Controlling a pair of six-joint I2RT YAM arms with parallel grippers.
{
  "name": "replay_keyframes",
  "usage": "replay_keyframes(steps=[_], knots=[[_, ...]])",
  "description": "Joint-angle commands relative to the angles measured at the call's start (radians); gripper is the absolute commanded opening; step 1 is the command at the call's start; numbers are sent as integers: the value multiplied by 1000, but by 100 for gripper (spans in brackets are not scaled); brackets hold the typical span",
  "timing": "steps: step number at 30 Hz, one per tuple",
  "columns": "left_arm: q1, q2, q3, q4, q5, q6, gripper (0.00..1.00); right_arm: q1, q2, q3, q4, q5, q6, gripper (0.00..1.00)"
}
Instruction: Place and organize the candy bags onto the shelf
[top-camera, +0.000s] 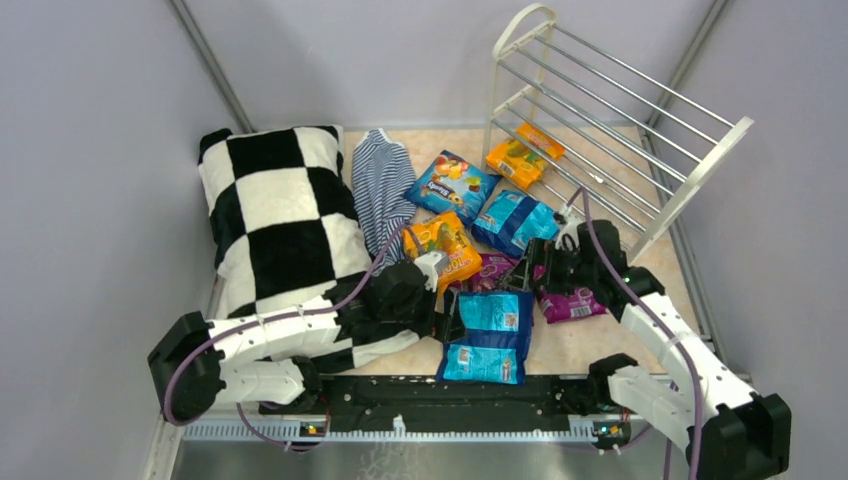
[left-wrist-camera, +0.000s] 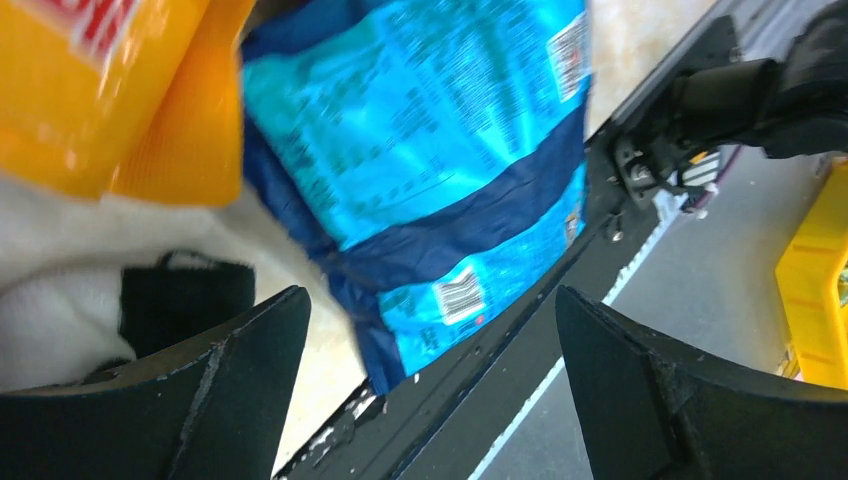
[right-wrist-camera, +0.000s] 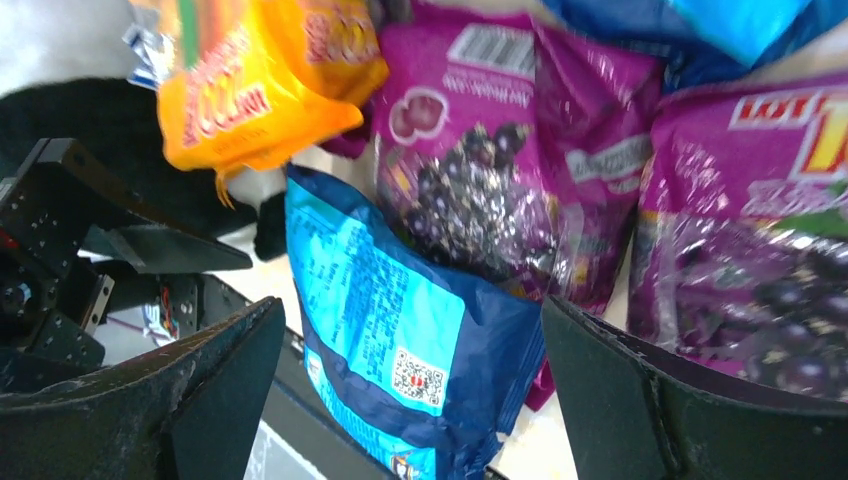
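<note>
Nearest, well short of the white rod shelf, a glossy teal candy pouch lies with its long axis near-to-far, its end at the black rail. The left gripper and the right gripper are beside it, both spread wide and holding nothing. Toward the shelf crowd one orange pouch, at least two purple pouches and two blue pouches. One orange bag lies at the tilted shelf's low rods, by the far right walls.

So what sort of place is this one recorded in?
Most likely a lab test cell: plain grey partition walls close in a tabletop, two robot arms are bolted to a rail at its near edge, and the shelf, candy bags and checkered pillow look like staged props.
</note>
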Motion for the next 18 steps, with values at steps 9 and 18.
replay_keyframes(steps=[9, 18], knots=[[-7, 26, -155, 198, 2, -155, 99, 187, 68, -121, 12, 125, 224, 99], [-6, 116, -205, 417, 38, -244, 96, 187, -57, -105, -129, 240, 228, 99]])
